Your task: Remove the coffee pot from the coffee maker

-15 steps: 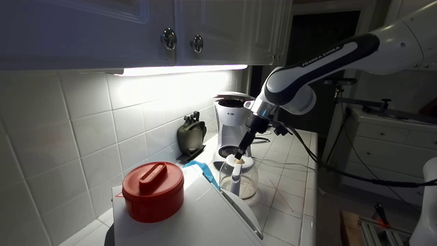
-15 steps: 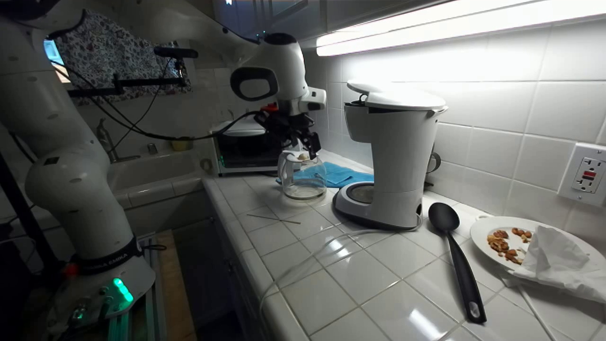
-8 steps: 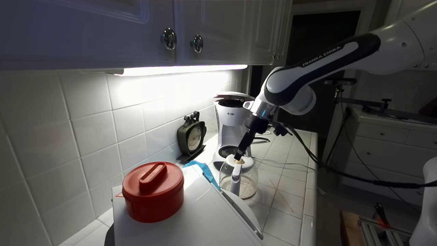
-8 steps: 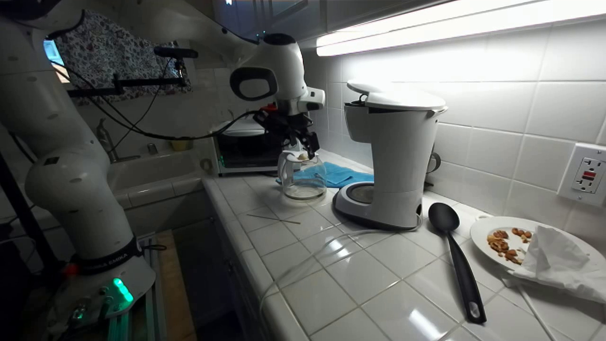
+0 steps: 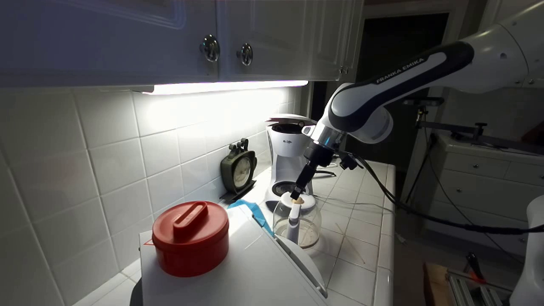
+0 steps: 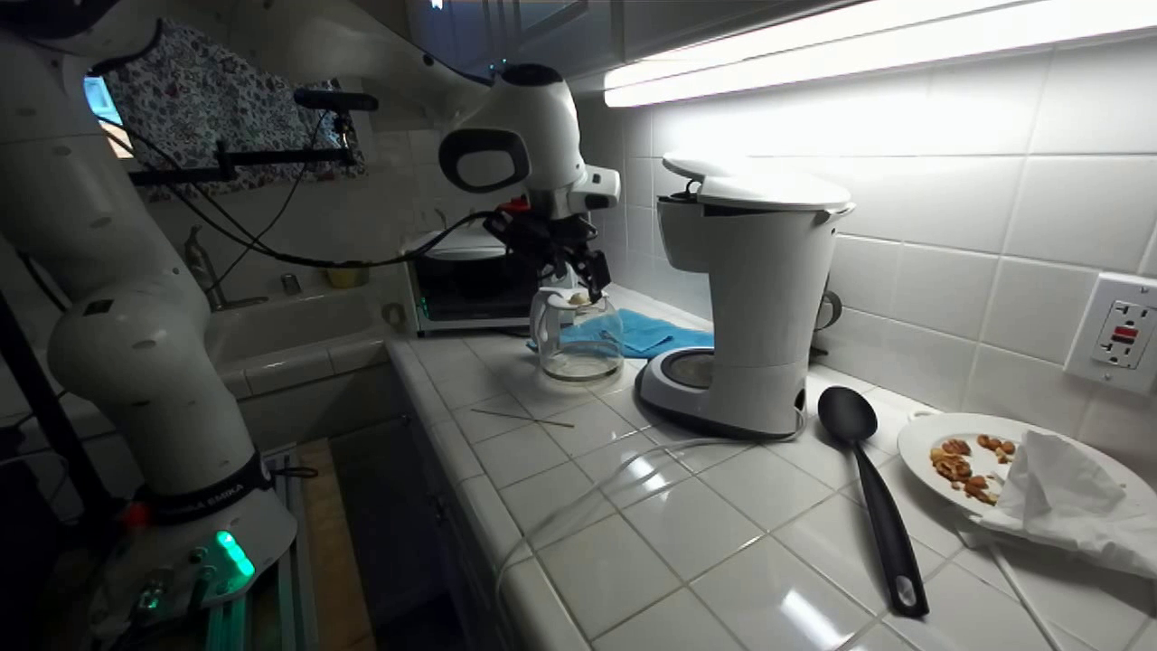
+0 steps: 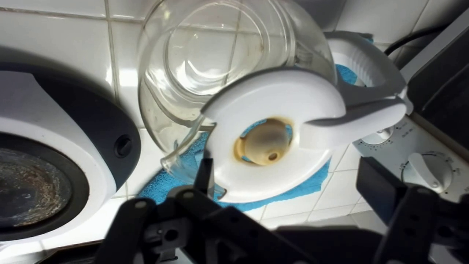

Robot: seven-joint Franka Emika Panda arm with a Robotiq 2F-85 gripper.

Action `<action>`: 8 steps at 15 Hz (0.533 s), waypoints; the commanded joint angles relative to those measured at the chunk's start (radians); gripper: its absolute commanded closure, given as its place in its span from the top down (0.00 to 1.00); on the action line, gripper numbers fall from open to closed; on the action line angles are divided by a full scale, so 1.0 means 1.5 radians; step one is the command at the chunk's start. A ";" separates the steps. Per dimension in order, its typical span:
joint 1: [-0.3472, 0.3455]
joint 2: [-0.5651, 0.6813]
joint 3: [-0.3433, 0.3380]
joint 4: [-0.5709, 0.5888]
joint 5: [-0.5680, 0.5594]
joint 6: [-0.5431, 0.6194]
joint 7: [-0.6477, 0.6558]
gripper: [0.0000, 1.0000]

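Observation:
The coffee pot, a clear glass carafe with a white lid and white handle, stands upright on the tiled counter beside the coffee maker, in both exterior views (image 5: 312,223) (image 6: 583,348). In the wrist view its lid (image 7: 278,95) fills the middle. The coffee maker, white with its top lid raised, shows in both exterior views (image 5: 289,144) (image 6: 759,307); its bare hot plate (image 7: 33,187) is at left in the wrist view. My gripper (image 7: 287,174) is open at the pot's lid, one finger at the spout side, the other apart from the lid. It also shows in both exterior views (image 5: 296,193) (image 6: 583,276).
A blue cloth (image 6: 646,333) lies behind the pot. A toaster oven (image 6: 475,285) stands close by, with a red lidded container (image 5: 191,240) on it. A green scale (image 5: 239,172), black spoon (image 6: 868,479), plate with nuts (image 6: 922,452), cord (image 6: 624,466) and thin stick (image 6: 524,417) are around.

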 commanded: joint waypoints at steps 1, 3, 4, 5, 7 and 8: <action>-0.001 -0.007 0.006 -0.010 -0.015 0.013 0.010 1.00; -0.001 -0.009 0.006 -0.012 -0.020 0.014 0.010 1.00; -0.001 -0.010 0.006 -0.013 -0.022 0.015 0.010 1.00; -0.002 -0.010 0.006 -0.013 -0.024 0.015 0.011 1.00; -0.003 -0.012 0.006 -0.015 -0.028 0.018 0.011 1.00; -0.003 -0.015 0.006 -0.016 -0.031 0.019 0.011 1.00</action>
